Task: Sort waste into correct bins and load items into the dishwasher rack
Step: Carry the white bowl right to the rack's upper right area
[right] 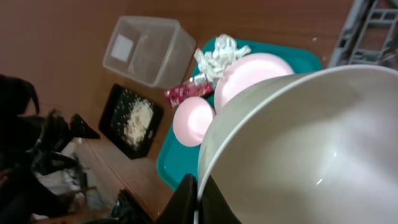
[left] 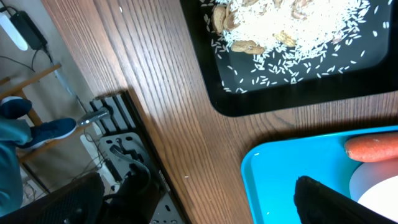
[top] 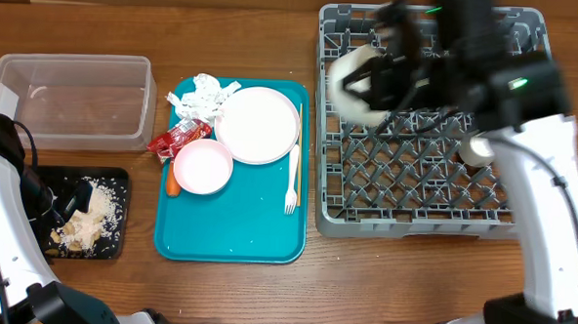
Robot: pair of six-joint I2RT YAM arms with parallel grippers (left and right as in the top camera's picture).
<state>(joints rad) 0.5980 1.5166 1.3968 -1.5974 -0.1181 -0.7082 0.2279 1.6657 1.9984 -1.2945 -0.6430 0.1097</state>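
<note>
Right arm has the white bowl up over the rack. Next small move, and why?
Probably lower the white bowl onto the dishwasher rack pegs: the right fingers grip its rim and it hangs above the lattice, unseated.

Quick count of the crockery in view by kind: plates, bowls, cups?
Plates: 1, white plate on the teal tray.
Bowls: 2, pink bowl on the tray, white bowl in the right gripper above the rack.
Cups: 1, white cup in the rack.
Total: 4
</note>
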